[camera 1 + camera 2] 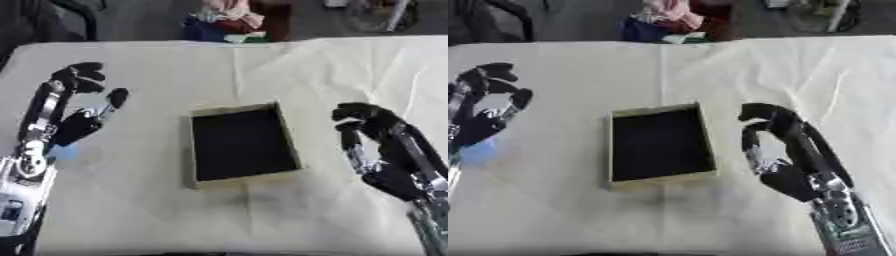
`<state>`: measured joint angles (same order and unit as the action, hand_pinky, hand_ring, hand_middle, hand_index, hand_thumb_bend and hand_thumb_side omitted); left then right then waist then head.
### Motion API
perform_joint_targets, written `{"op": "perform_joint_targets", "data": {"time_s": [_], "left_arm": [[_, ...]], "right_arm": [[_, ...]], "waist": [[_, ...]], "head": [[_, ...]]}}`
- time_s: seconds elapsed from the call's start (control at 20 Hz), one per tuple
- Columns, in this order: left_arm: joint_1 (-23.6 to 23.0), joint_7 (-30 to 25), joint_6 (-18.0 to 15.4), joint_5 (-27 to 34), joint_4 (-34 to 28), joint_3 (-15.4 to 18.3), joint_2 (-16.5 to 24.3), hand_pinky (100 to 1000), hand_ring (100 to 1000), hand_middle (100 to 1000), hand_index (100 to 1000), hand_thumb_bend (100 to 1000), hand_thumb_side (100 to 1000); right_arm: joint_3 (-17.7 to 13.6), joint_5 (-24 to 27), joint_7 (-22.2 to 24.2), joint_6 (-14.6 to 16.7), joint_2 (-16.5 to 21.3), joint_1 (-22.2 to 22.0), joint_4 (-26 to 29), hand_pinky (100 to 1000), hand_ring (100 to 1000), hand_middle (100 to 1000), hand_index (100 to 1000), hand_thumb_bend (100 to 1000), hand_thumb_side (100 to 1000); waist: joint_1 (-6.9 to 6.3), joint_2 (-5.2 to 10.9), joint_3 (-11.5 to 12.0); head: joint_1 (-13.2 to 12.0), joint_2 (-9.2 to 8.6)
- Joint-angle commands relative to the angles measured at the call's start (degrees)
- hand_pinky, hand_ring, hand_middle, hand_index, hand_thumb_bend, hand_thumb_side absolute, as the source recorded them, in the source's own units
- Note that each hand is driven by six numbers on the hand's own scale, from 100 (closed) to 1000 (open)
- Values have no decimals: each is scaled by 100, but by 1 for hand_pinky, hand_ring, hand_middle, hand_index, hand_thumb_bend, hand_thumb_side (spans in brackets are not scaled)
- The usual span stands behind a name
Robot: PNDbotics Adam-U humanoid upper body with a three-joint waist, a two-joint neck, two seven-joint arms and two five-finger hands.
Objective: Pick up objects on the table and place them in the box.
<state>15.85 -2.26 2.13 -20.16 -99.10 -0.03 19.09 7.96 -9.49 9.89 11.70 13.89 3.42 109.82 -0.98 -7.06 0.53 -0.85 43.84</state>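
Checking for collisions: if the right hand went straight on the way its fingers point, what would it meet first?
Probably nothing: the right hand points up-table past the box, over bare tablecloth; depth is unclear.

No text, label, brand, number or sign could be read anywhere in either view. The box (pixel 241 144) at the middle of the table (pixel 175 70) showed plain pale walls and a dark inside with no lettering, and the patch low on the right arm near the table's near right corner was too blurred to read
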Motion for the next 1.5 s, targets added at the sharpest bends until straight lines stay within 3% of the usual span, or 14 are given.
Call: {"op": "perform_joint_targets", "data": {"time_s": [0.05,0.35,0.75,1.15,1.5], "left_arm": [[116,-92,63,-160,-164,116,457,784,668,675,835,613,649],[122,-496,161,-673,19,80,1356,819,726,739,879,570,659],[244,-1248,-17,-1044,1030,-242,2544,840,768,782,907,522,593],[618,-2031,-403,-1364,2242,-360,2728,844,778,791,914,490,491],[820,-2746,-520,-1549,2580,-218,2670,843,777,791,916,471,469]], "right_arm": [[-53,4,-25,4,106,7,106,725,826,667,817,100,455],[-50,-14,-27,0,123,3,72,724,826,667,817,100,457],[-30,-25,-10,8,141,-5,49,725,826,667,817,100,459],[-19,-29,7,14,154,-13,52,725,826,667,817,100,459],[-17,-28,12,15,158,-16,57,725,826,667,817,100,459]], "waist": [[-20,76,24],[-84,80,27],[-122,93,-16],[-129,97,-55],[-126,100,-53]], "head": [[6,28],[37,28],[23,28],[33,28],[55,28]]}}
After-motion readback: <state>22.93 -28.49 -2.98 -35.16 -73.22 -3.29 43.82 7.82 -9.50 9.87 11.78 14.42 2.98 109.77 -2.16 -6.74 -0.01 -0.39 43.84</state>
